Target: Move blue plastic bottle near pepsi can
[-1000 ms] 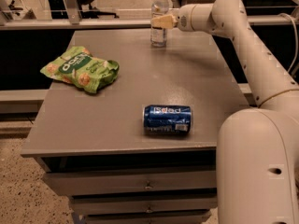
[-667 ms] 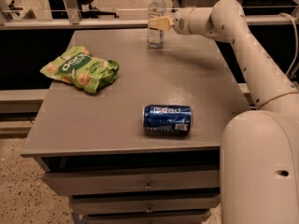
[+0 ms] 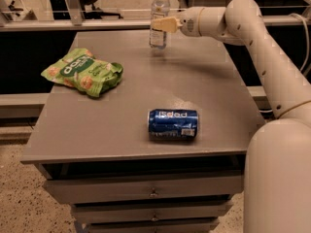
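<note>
One bottle (image 3: 158,38), one can (image 3: 173,124), one bag (image 3: 82,72)

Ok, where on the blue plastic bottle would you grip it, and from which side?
Grip the blue plastic bottle across its straight body at mid-height, coming in level from the view's right. It stands upright far back on the table, and the narrow capped neck offers less hold. The gripper is shut on it there.

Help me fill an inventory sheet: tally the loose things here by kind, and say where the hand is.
Bottles: 1, the blue plastic bottle, upright
Cans: 1, the pepsi can, on its side
Snack bags: 1, the green snack bag
Total: 3
The hand is closed on the bottle at the far edge of the table.
</note>
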Robot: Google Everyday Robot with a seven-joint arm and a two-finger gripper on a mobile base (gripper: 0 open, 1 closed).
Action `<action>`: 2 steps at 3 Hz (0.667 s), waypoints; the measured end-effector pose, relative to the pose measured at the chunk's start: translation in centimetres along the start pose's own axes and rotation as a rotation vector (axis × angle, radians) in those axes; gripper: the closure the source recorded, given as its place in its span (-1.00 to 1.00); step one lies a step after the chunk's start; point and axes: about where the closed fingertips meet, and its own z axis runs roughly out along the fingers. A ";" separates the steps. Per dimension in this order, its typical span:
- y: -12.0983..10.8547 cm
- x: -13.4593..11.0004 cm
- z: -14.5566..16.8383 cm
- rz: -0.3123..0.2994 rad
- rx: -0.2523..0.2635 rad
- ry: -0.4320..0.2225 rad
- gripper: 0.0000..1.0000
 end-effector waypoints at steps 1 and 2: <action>1.3 -0.7 -4.3 -0.090 0.019 0.061 1.00; 3.4 1.3 -10.8 -0.127 0.041 0.118 1.00</action>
